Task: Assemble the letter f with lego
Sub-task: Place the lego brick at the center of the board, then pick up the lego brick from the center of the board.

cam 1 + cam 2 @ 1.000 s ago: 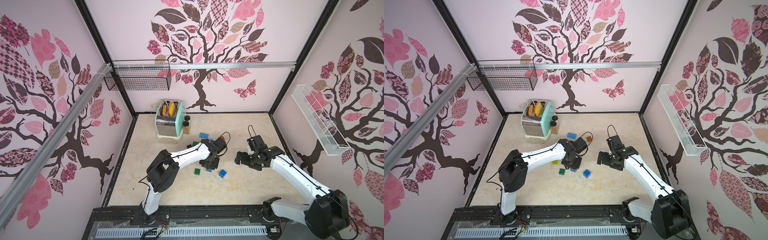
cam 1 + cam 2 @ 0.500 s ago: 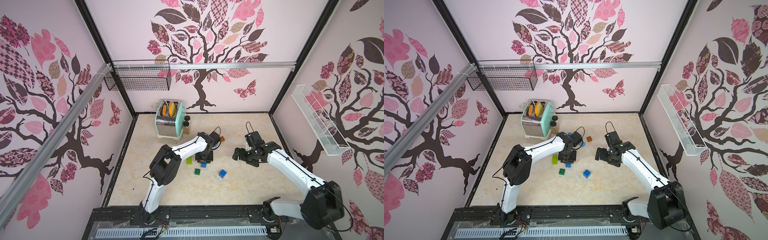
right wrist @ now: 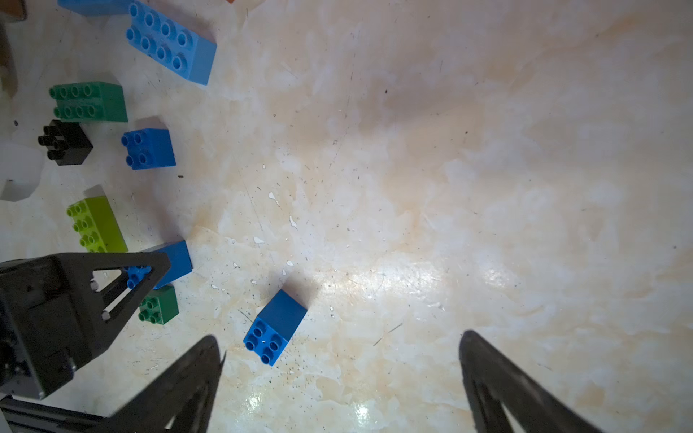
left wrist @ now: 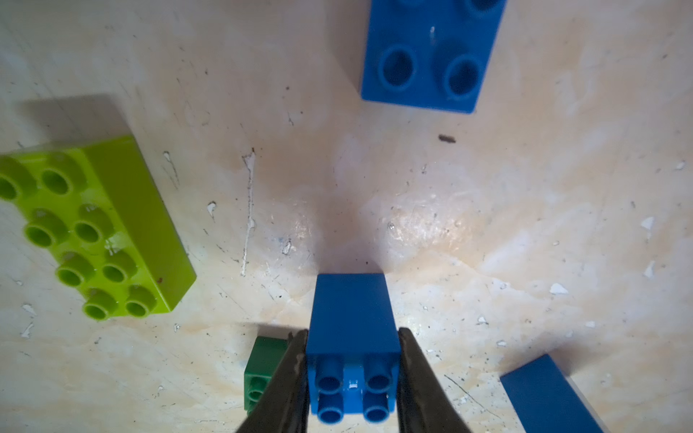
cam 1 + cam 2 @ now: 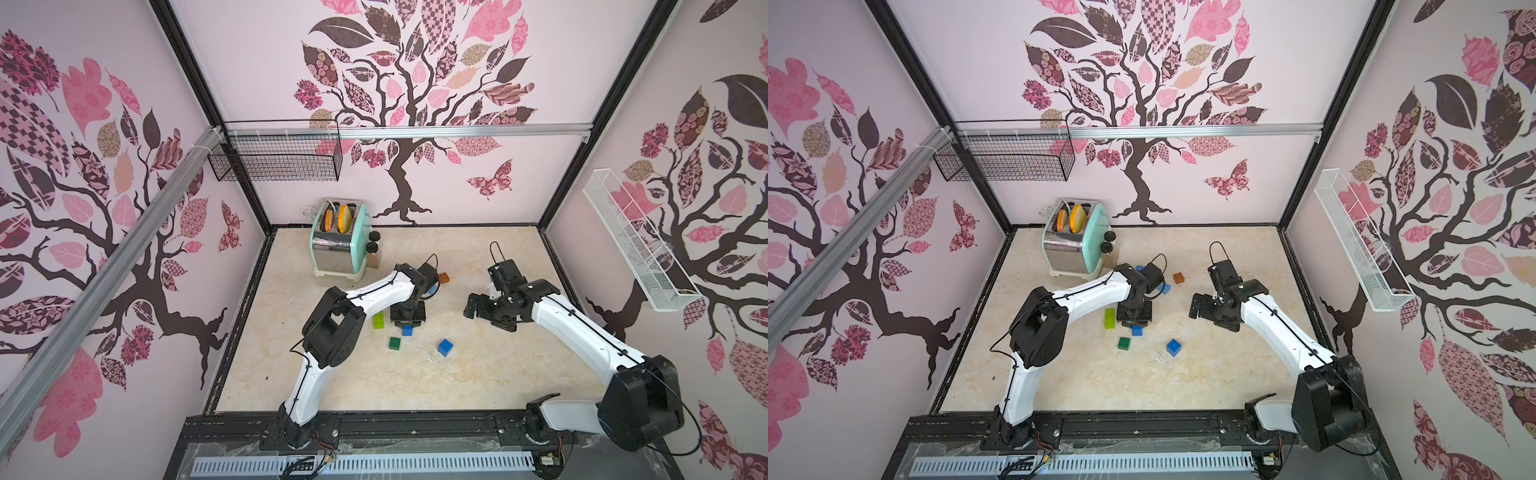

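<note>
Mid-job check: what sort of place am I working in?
Likely a staged kitchen-style robot test cell: enclosed decal walls, a toaster and spice jars on the marble-look table, a wire basket on the wall.

Both top views look steeply down from high at the front onto the whole table (image 5: 415, 374). The left wrist view is very near it, the right farther; both show the lime brick (image 4: 108, 225).

The blue brick (image 4: 352, 318), lime brick (image 4: 101, 225), dark green brick (image 4: 262, 356); beige marbled floor (image 4: 487, 225) (flecked with white).
</note>
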